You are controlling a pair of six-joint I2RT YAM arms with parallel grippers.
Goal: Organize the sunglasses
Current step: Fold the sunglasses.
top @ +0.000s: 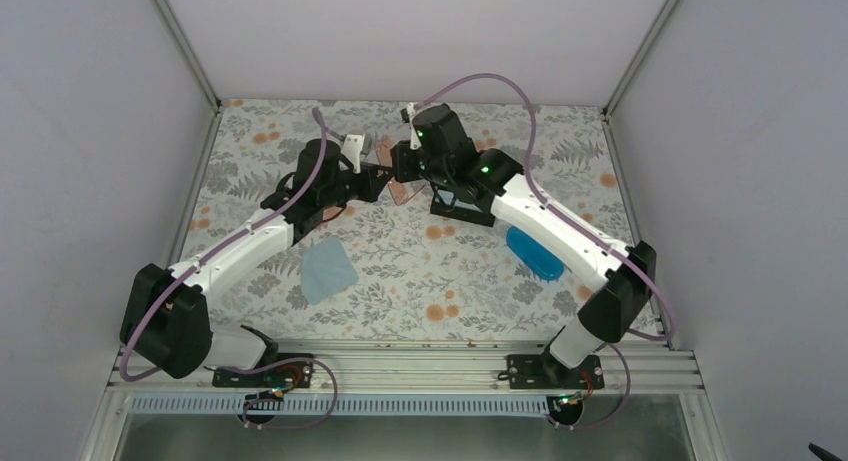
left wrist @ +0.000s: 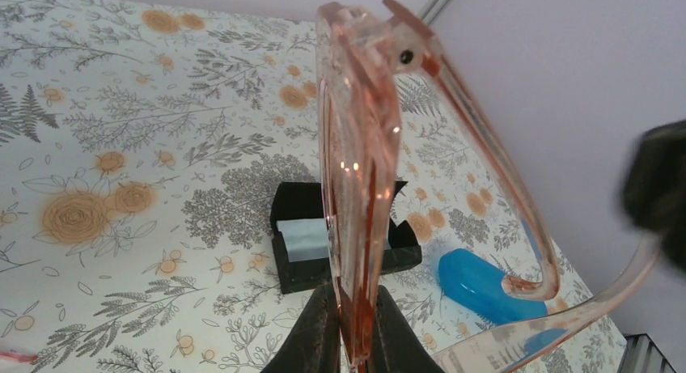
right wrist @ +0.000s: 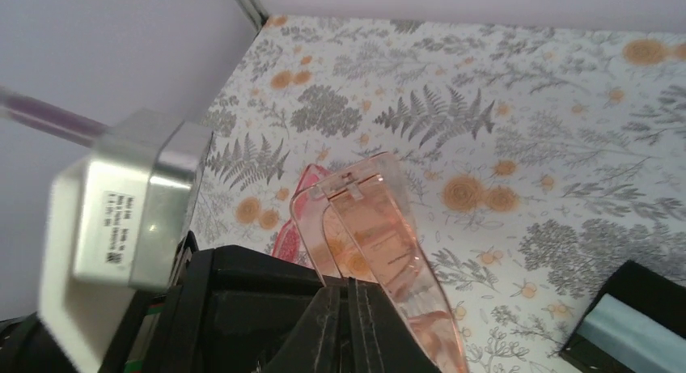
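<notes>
With the sunglasses (left wrist: 356, 187) held up over the table (top: 420, 271), the left gripper (left wrist: 353, 332) clamped on the front and the right gripper (right wrist: 349, 316) closed, it seems, on one temple (left wrist: 566, 318), an uneven pull could bend or snap the thin frame.

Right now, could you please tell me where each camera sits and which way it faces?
Top external: above, behind the bases, looking down on the table; both arms show.
Left wrist: on the left hand, facing the black box and blue case; its fingers show.
Right wrist: on the right hand, facing the far-left corner; its fingers show.
Shared: all three see the sunglasses.
</notes>
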